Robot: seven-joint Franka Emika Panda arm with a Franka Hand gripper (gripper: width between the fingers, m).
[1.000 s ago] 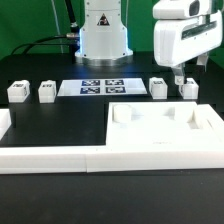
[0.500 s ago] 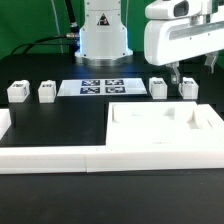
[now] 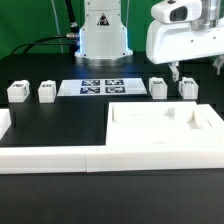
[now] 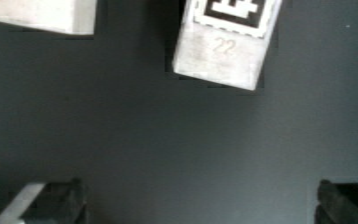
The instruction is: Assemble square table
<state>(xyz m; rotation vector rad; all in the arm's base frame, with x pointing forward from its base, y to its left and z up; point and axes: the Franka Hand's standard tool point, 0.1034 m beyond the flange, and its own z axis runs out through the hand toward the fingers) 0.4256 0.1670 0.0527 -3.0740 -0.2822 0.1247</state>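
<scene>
In the upper right of the exterior view the hand (image 3: 192,68) hangs above the rightmost leg block (image 3: 188,88), not touching it. Its fingers (image 4: 43,201) are spread wide and hold nothing. A second leg block (image 3: 158,88) stands near it, towards the centre. The third leg block (image 3: 46,92) and the fourth leg block (image 3: 16,92) sit at centre left. The square slab (image 3: 160,128) lies at the lower right of the black tabletop (image 3: 60,125).

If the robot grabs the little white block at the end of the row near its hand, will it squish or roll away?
The leg block looks like hard plastic with crisp edges, so it probably stays stiff. Its flat sides suggest sliding, not rolling. It is small, so likely light, though smooth faces might slip between the fingers.
</scene>
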